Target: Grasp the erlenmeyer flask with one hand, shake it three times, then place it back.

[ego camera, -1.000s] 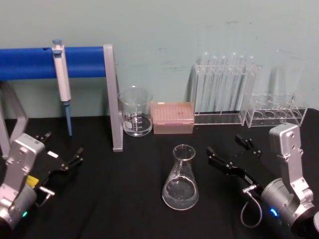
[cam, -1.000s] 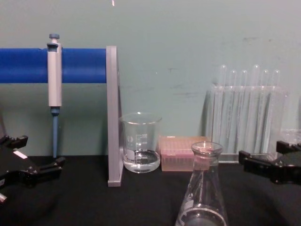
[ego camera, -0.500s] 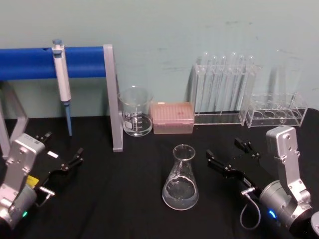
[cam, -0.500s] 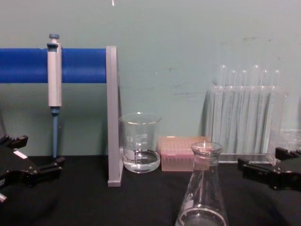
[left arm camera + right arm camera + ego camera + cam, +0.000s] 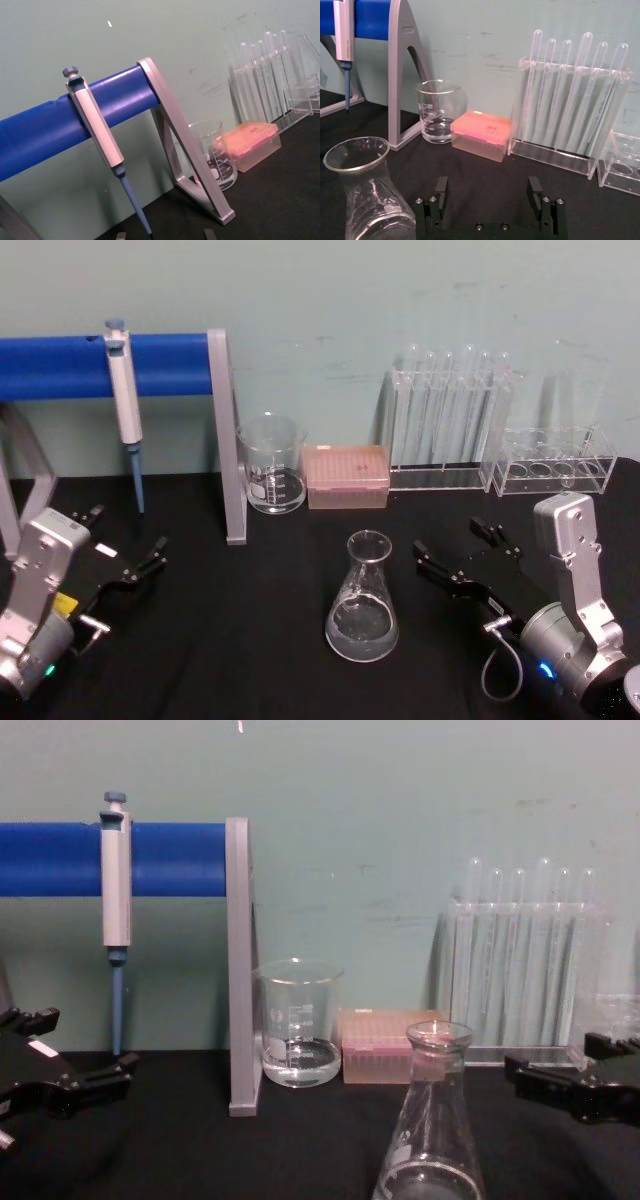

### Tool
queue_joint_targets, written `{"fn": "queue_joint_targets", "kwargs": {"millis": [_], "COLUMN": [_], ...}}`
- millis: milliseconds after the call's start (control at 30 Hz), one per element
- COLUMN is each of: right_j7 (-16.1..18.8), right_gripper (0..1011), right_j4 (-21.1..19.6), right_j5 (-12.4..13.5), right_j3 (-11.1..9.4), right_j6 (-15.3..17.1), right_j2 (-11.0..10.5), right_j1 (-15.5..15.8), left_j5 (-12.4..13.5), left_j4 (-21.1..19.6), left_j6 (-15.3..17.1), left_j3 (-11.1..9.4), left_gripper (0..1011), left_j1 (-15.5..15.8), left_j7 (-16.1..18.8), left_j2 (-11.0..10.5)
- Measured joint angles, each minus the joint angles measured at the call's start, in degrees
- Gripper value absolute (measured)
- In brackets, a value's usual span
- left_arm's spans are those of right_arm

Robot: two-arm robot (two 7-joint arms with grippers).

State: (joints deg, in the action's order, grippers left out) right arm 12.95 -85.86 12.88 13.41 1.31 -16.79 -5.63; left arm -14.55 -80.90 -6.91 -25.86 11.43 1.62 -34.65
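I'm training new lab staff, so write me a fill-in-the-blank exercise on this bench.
1. The erlenmeyer flask stands ____ on the black table.
2. The right gripper beside it has its jaws ____.
3. The pipette hangs on the ____ bar.
4. The pink tip box sits between the test tube rack and the ____.

Missing words: upright; open; blue; beaker
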Motion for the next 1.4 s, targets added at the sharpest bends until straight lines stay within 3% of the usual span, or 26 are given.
{"fn": "queue_joint_targets", "kwargs": {"millis": [1400], "right_j7": [0.0], "right_gripper": [1000], "right_j4": [-0.1], "right_j5": [0.1], "right_j3": [0.0], "right_j6": [-0.1], "right_j2": [-0.1], "right_j1": [0.0], "left_j5": [0.0], "left_j4": [0.0], "left_j6": [0.0], "left_j3": [0.0], "left_gripper": [1001], "left_j1": [0.0], "left_j7": [0.0], "left_j2": [0.0]}}
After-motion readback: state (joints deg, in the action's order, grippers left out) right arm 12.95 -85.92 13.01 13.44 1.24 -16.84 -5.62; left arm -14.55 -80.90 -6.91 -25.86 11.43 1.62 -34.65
